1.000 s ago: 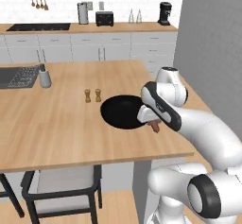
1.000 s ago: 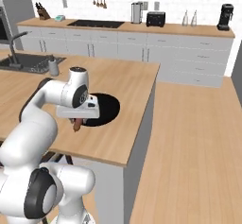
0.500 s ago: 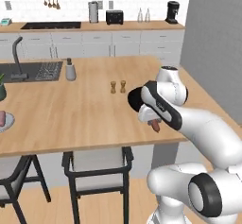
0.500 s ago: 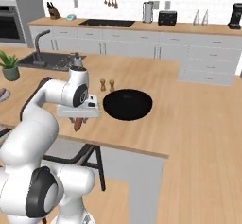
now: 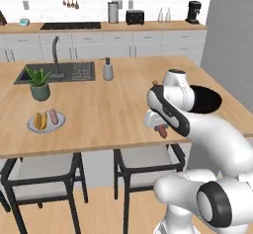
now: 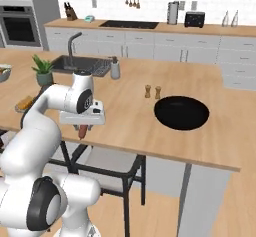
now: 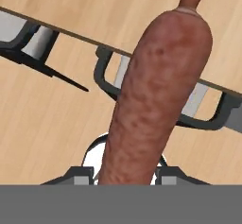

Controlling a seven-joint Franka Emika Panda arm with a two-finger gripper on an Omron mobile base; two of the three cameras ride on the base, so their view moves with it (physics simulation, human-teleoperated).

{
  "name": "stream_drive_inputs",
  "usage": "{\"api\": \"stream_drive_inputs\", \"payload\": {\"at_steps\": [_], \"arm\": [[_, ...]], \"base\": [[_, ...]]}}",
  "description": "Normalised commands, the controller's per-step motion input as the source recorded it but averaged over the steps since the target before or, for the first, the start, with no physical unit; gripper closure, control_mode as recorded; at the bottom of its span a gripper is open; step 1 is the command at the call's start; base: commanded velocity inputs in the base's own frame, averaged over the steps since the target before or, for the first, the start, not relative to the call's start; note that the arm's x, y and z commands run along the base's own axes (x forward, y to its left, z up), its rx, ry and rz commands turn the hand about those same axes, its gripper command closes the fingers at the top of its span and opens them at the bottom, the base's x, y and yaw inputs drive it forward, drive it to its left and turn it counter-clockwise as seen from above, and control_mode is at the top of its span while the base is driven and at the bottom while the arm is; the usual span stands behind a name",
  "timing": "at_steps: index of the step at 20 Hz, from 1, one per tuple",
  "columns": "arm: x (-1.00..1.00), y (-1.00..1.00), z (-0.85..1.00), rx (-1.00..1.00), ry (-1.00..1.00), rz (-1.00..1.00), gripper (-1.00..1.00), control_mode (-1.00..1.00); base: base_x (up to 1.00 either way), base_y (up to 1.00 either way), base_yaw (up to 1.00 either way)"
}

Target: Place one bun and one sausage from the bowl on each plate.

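My gripper (image 5: 159,124) is shut on a brown sausage (image 5: 162,132) that hangs down from it just above the counter's front edge. From the right, the gripper (image 6: 82,125) and sausage (image 6: 81,132) show beside the white arm. The hand view has the sausage (image 7: 156,100) upright between the dark fingertips (image 7: 78,173). The black bowl (image 6: 181,112) lies well to the right, and the arm covers part of the bowl (image 5: 210,99). A plate (image 5: 32,126) at the left carries a bun (image 5: 40,120) and a sausage (image 5: 53,116). Its edge (image 6: 17,108) peeks out behind the arm.
Two shakers (image 6: 152,91) stand left of the bowl. A soap dispenser (image 5: 107,70), a sink (image 5: 69,71) with a tap, and a potted plant (image 5: 39,82) sit towards the back left. Stools (image 5: 148,161) stand under the counter's front edge.
The base has driven left along the counter, so the whole scene has shifted right and the plate has come into view. The sausage stays in the gripper.
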Motion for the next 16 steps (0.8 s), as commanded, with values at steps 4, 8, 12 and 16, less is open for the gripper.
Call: {"api": "stream_drive_inputs", "payload": {"at_steps": [4, 8, 12, 16], "arm": [[0.0, 0.0, 0.0, 0.0, 0.0, 0.0, 1.0, 1.0], [0.0, 0.0, 0.0, 0.0, 0.0, 0.0, 1.0, 1.0], [0.0, 0.0, 0.0, 0.0, 0.0, 0.0, 1.0, 1.0], [0.0, 0.0, 0.0, 0.0, 0.0, 0.0, 1.0, 1.0]], "base": [[-0.21, 0.92, -0.01], [-0.16, 0.97, -0.02], [-0.12, 0.97, -0.02], [-0.04, 1.0, -0.02]]}}
